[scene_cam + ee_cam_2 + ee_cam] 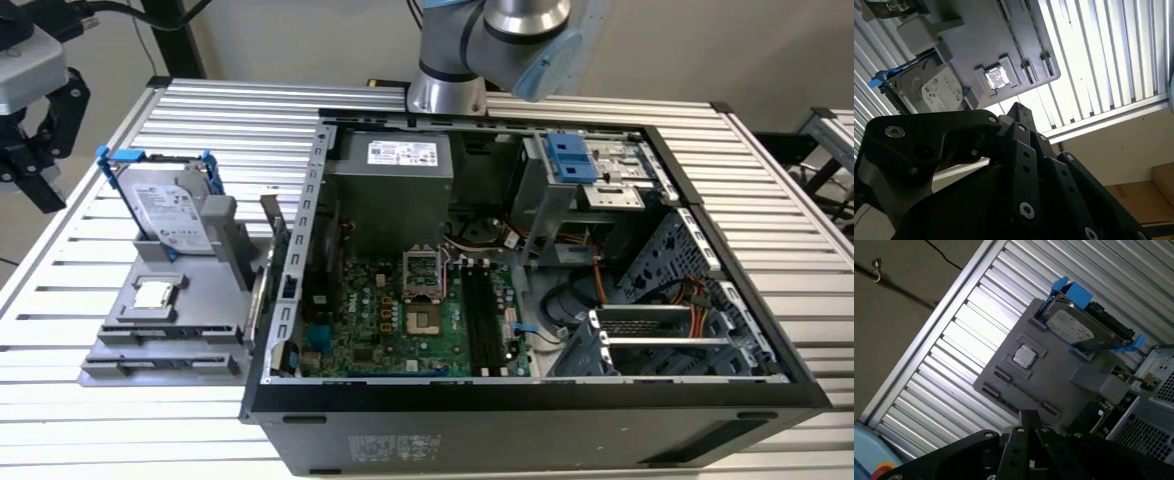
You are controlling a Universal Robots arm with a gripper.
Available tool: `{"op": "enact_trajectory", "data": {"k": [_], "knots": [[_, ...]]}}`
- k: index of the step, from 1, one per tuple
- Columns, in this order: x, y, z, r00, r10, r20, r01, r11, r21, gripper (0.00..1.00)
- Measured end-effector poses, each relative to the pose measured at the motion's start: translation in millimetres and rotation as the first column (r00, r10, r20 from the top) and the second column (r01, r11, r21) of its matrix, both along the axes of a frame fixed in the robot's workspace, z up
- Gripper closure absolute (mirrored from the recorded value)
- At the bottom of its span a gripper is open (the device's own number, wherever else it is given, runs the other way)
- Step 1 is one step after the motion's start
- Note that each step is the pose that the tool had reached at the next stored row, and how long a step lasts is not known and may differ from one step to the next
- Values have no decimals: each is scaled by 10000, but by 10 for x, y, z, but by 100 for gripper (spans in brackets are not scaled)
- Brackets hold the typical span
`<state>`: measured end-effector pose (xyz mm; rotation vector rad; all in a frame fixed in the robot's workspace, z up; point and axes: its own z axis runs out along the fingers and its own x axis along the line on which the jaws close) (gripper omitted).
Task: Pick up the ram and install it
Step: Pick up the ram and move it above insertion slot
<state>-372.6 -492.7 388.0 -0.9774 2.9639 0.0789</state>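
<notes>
Tabletop (80, 300): slatted metal, carrying an open computer case and a grey holder.
Computer case (534, 410): lies on its side with the inside facing up, filling the tabletop's middle and the part toward the exterior view's right.
Motherboard (387, 310): green, flat on the case floor. Its long black slots (483, 315) run side by side and appear unfilled.
Grey holder (174, 335): sits near the tabletop's edge at the exterior view's left, just beside the case wall.
Hard drive (171, 210): silver, in a blue-handled frame, standing tilted at the holder's far end.
Processor chip (156, 293): small and square, lying flat in a recess on the holder's top face.
Ram (267, 235): a thin dark strip seen edge-on, standing in a long narrow slot at the holder's near end, past the processor chip from the hard drive. Its chips cannot be made out.
Arm (467, 50): rises from the tabletop's far edge, behind the case.
Gripper (1027, 416): black. In both wrist views its fingertips meet with nothing between them, and they point at the holder without touching it. In the first wrist view the tips overlap the holder's edge on the side away from the hard drive.
</notes>
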Motion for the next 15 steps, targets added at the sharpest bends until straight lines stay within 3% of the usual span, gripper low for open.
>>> {"op": "enact_trajectory", "data": {"k": [3, 7, 12, 15], "knots": [[0, 0, 0, 9985, 540, 7, -540, 9985, -3, 100], [1, 0, -1, 9920, 1262, 10, -1262, 9920, -3, 100], [1, 0, -1, 9764, 2158, 14, -2158, 9764, -4, 100], [0, 0, -1, 9629, 2698, 21, -2698, 9629, -6, 100]]}}
